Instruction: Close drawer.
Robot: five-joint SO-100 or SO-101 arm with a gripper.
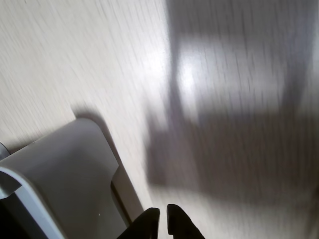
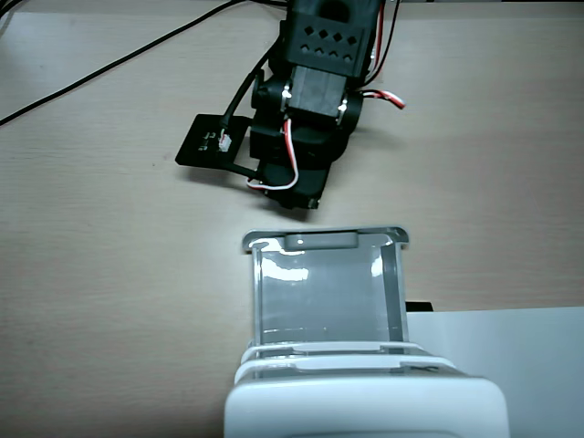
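Observation:
The drawer [image 2: 324,239], a translucent grey tray with a glossy bottom, stands pulled out of the white cabinet [image 2: 365,406] at the bottom of the fixed view. Its front lip with the handle tab faces my arm. My gripper [image 2: 304,203] hangs just beyond the lip, a small gap apart, tips pointing down at the table. In the wrist view the drawer's front [image 1: 65,169] fills the lower left with its tab [image 1: 127,191] beside my gripper [image 1: 163,221]. The black fingers [image 1: 149,224] stand almost together and hold nothing.
A black camera board [image 2: 205,141] with a connector is mounted on my gripper, left of my arm. Black cables [image 2: 109,68] run across the far left. A white sheet [image 2: 529,356] lies right of the cabinet. The wooden tabletop [image 2: 100,274] surrounds the drawer.

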